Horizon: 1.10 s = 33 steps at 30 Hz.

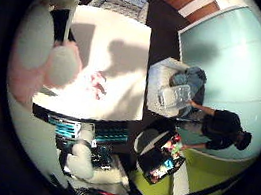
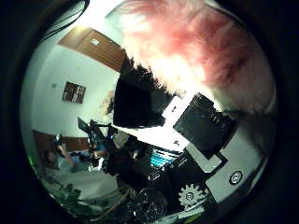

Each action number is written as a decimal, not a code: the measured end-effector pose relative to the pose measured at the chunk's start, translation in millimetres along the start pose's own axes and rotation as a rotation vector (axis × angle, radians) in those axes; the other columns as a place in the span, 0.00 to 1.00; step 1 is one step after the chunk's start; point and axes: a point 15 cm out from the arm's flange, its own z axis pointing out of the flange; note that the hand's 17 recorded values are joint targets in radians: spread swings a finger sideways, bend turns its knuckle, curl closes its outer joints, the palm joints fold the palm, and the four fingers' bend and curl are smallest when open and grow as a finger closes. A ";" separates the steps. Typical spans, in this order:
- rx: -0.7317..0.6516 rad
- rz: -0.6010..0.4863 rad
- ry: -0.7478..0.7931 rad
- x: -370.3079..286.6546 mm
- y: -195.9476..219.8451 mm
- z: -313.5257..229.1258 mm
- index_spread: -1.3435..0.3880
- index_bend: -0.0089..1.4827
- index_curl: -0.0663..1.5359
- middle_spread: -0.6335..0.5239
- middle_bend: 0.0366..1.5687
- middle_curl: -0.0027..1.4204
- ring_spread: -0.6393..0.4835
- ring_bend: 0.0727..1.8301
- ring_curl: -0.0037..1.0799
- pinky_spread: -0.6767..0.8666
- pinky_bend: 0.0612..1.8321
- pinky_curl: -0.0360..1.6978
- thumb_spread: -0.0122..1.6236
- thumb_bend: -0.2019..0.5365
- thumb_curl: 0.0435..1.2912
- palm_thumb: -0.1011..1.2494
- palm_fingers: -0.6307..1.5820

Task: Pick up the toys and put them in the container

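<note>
A fluffy pink and white plush toy (image 2: 201,51) sits tight against my palm and fills much of the thumb side view. Its pink fur and white pads (image 1: 33,57) also show beside the little finger. My right hand (image 2: 205,126) has its black and white fingers curled in against the plush, holding it well above the white table (image 1: 118,50). A small pink and white toy (image 1: 96,84) lies on that table in bright light. A clear plastic container (image 1: 174,95) rests on a white seat beside the table.
A person (image 1: 221,129) in dark clothes is beside the white seat with a hand at the clear container. A dark box of colourful items (image 1: 162,161) is on the floor nearby. A black monitor (image 2: 133,105) stands past the table's edge.
</note>
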 end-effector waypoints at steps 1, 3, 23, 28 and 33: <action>0.012 -0.016 -0.013 -13.2 -2.8 -0.8 0.61 0.68 0.66 0.36 0.76 0.69 0.33 0.69 0.82 0.29 0.65 0.64 0.67 0.26 0.47 0.81 0.75; 0.043 -0.032 -0.035 -34.7 -10.2 -3.2 0.61 0.67 0.66 0.36 0.75 0.69 0.33 0.69 0.82 0.29 0.65 0.65 0.67 0.26 0.47 0.81 0.75; 0.097 -0.139 -0.156 -164.7 -68.9 43.1 0.61 0.61 0.66 0.37 0.72 0.67 0.33 0.66 0.79 0.26 0.57 0.63 0.61 0.23 0.50 0.79 0.77; 0.112 -0.174 -0.091 -161.4 -84.8 65.7 0.57 0.39 0.60 0.35 0.59 0.57 0.30 0.60 0.64 0.13 0.46 0.51 0.60 0.23 0.45 0.66 0.71; 0.119 -0.182 -0.072 -160.3 -93.8 76.2 0.54 0.24 0.56 0.32 0.49 0.52 0.29 0.57 0.56 0.07 0.41 0.45 0.67 0.24 0.39 0.64 0.66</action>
